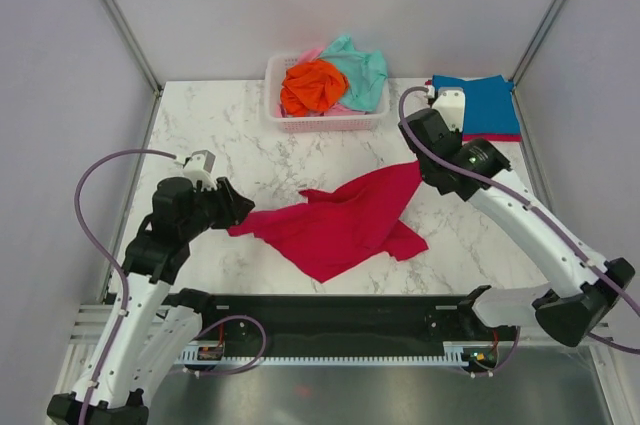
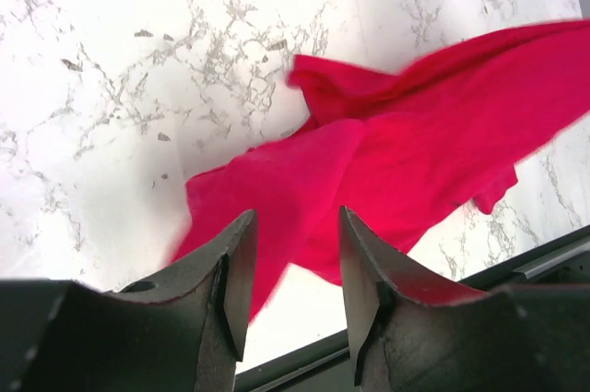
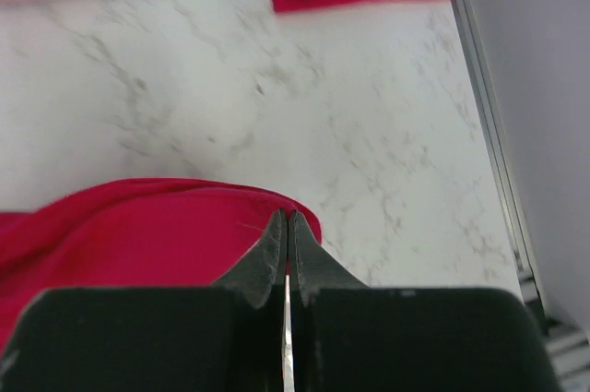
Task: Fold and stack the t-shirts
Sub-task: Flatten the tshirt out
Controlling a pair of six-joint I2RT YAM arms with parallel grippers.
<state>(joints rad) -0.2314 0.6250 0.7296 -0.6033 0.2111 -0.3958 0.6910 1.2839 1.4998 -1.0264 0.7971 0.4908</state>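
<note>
A crimson t-shirt (image 1: pixel 340 220) lies crumpled on the marble table, with one corner drawn up toward the back right. My right gripper (image 1: pixel 418 167) is shut on that corner, and the cloth (image 3: pixel 138 235) bulges just past the pinched fingertips (image 3: pixel 288 219). My left gripper (image 1: pixel 237 213) hovers open over the shirt's left end (image 2: pixel 277 189) with nothing between its fingers (image 2: pixel 238 254). A folded blue t-shirt (image 1: pixel 485 103) lies on a folded crimson one (image 1: pixel 500 137) at the back right. Orange (image 1: pixel 312 87), mint-teal (image 1: pixel 360 70) and pink (image 1: pixel 310 53) t-shirts are heaped in the basket.
The white slatted basket (image 1: pixel 325 126) stands at the back middle of the table. Metal frame posts and grey walls close in the table on both sides. A black rail (image 1: pixel 330 310) runs along the near edge between the arm bases.
</note>
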